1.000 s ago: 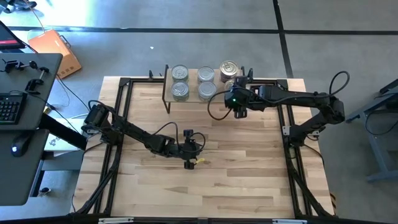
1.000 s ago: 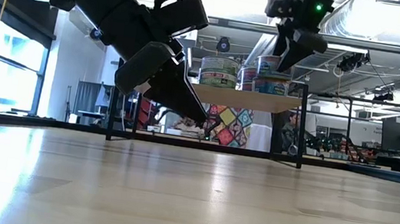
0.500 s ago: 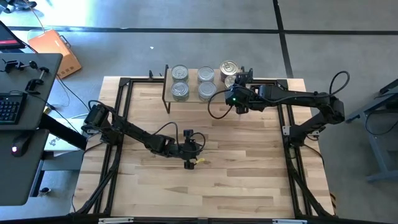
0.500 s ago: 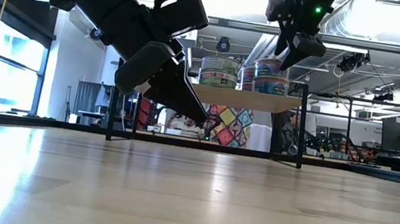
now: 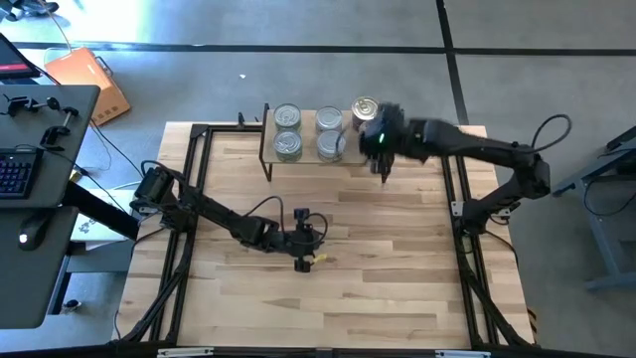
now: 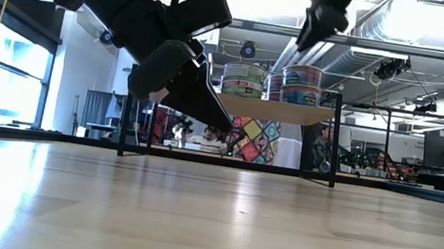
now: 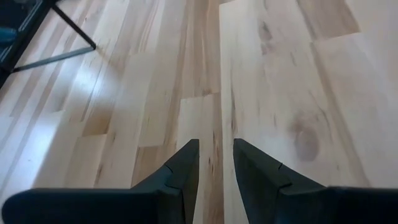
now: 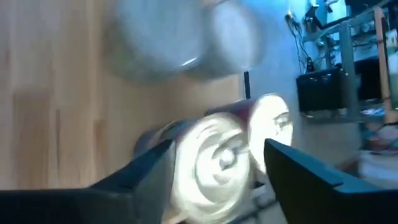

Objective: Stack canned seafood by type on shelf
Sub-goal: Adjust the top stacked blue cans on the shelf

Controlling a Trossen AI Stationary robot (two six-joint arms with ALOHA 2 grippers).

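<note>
The shelf [image 5: 308, 139] stands at the table's far edge with several silver tins of canned seafood [image 5: 288, 145] on it. In the low view they sit in stacks of two [image 6: 300, 83] on the board [image 6: 275, 111]. My right gripper [image 6: 314, 29] is closing above the stack at the shelf's right end, clear of it. In the right wrist view a blurred tin [image 8: 217, 155] shows beyond its spread fingers [image 8: 149, 171]. My left gripper [image 5: 303, 261] waits low over mid-table, its fingers [image 7: 186, 162] a narrow gap apart with nothing between them.
Black frame rails [image 5: 194, 189] run along the table's left and right sides and its far edge. The shelf's thin black legs [image 6: 124, 120] stand on the wood. Bare slat tabletop [image 5: 388, 259] lies between the shelf and the near edge.
My right gripper has risen from beside the top tin of the right-hand stack and now hangs clear above it, shifted a little toward the far edge. The tins have stayed stacked on the shelf.
</note>
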